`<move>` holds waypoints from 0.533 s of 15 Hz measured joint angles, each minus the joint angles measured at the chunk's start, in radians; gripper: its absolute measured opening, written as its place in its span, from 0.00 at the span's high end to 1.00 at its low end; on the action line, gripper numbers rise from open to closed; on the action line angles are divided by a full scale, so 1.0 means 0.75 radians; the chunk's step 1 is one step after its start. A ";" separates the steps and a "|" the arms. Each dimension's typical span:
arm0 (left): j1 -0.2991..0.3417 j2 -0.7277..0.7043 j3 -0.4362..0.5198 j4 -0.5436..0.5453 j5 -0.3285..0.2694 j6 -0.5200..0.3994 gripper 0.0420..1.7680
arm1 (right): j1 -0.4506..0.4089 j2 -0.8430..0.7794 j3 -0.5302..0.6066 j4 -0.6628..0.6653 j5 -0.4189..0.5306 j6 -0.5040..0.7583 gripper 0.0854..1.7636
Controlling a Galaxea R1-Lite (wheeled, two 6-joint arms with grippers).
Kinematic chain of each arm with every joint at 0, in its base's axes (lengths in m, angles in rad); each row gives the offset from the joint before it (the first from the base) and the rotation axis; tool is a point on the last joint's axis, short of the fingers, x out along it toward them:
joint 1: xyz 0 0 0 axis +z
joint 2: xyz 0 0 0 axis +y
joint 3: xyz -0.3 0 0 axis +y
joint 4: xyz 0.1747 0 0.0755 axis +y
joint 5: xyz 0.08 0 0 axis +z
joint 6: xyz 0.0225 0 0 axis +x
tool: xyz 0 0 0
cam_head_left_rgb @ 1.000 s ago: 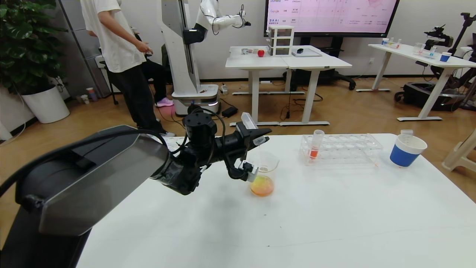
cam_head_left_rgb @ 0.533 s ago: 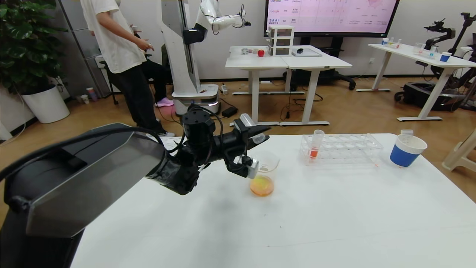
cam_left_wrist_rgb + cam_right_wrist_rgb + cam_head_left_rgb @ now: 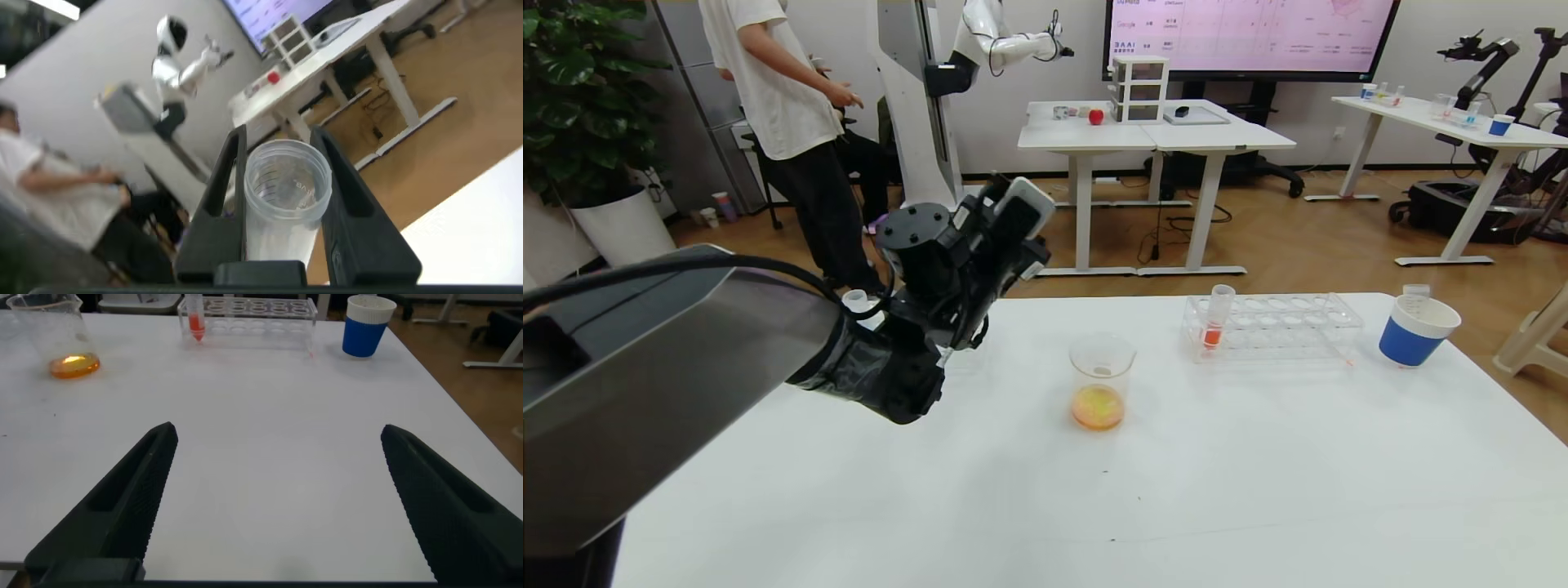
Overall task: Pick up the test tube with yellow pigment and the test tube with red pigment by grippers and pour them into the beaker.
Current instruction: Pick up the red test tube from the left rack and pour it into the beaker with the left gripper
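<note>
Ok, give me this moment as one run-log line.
left gripper: shut on empty test tube, raised left of beaker | beaker: orange-yellow liquid | rack: one red tube | right gripper: open, idle above table

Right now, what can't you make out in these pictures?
- Head view: the left gripper's fingertips and its empty tube are hidden behind the wrist.
- Head view: the right gripper is out of frame.
- Left wrist view: the tube's closed end is out of view.
- Head view: a clear container behind the blue cup is mostly hidden.

Glossy black left arm (image 3: 686,343), black cables, black gripper (image 3: 282,204).
</note>
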 joint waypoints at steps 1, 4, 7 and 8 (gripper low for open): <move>-0.007 -0.026 0.008 0.039 0.130 -0.153 0.72 | 0.000 0.000 0.000 0.000 0.000 0.000 0.02; -0.012 -0.108 0.010 0.271 0.379 -0.571 0.72 | 0.000 0.000 0.000 0.000 0.000 -0.001 0.02; -0.003 -0.184 0.003 0.572 0.490 -0.974 0.72 | 0.000 0.000 0.000 0.000 0.000 -0.001 0.02; 0.007 -0.205 0.014 0.599 0.498 -1.017 0.72 | 0.000 0.000 0.000 0.000 0.000 -0.001 0.02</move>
